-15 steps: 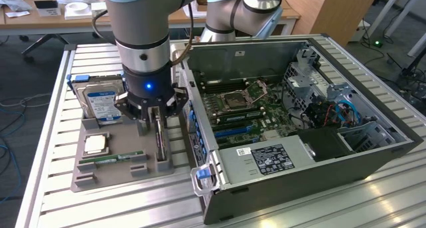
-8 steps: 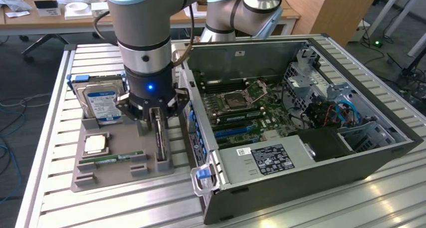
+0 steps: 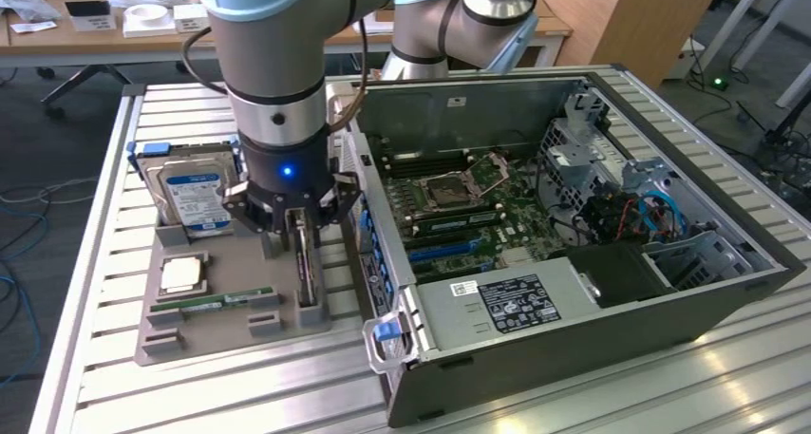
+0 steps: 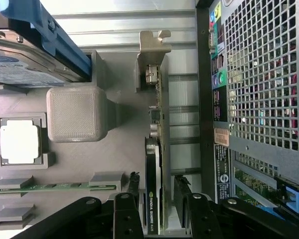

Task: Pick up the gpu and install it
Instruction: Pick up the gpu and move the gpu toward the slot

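Gripper (image 3: pixel 302 229): part open, astride the gpu (image 3: pixel 306 274), gripping nothing.
Tray (image 3: pixel 203 337): gpu on edge, hard drive (image 3: pixel 193 198), processor (image 3: pixel 184 274), memory stick (image 3: pixel 209 304).

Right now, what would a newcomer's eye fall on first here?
The open computer case dominates the exterior view's right, its motherboard exposed. Beside it, the gripper hangs open astride the gpu, which stands on edge in a grey holder with a hard drive.

The table (image 3: pixel 216 396) of silver metal slats shines with reflected light. Behind it stands a wooden desk (image 3: pixel 64 43) with small white things (image 3: pixel 146 18) on top, and loose cables (image 3: pixel 26 201) lie on the dark floor (image 3: pixel 51 292) beside it.
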Motion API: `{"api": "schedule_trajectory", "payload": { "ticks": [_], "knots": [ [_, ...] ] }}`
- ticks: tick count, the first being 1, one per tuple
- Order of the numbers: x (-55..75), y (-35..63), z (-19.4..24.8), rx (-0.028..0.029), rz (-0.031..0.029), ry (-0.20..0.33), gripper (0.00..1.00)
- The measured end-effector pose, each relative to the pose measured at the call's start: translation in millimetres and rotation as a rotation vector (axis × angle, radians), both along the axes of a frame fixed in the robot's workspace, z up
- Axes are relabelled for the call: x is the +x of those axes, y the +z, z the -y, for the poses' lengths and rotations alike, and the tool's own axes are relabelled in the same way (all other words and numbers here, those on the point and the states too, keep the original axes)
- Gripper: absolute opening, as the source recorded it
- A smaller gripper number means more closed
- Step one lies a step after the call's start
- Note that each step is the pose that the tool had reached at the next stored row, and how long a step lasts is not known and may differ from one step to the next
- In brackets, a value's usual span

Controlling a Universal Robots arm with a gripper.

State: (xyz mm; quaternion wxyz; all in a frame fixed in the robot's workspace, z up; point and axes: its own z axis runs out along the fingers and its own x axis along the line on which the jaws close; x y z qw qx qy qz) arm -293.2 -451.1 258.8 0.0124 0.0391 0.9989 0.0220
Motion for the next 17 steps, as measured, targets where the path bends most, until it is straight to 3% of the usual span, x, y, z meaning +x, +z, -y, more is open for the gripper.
{"api": "schedule_trajectory", "payload": {
  "ticks": [17],
  "knots": [
    [-0.4, -21.2, -6.2, 0.0000, 0.0000, -0.006, 0.42]
  ]
}}
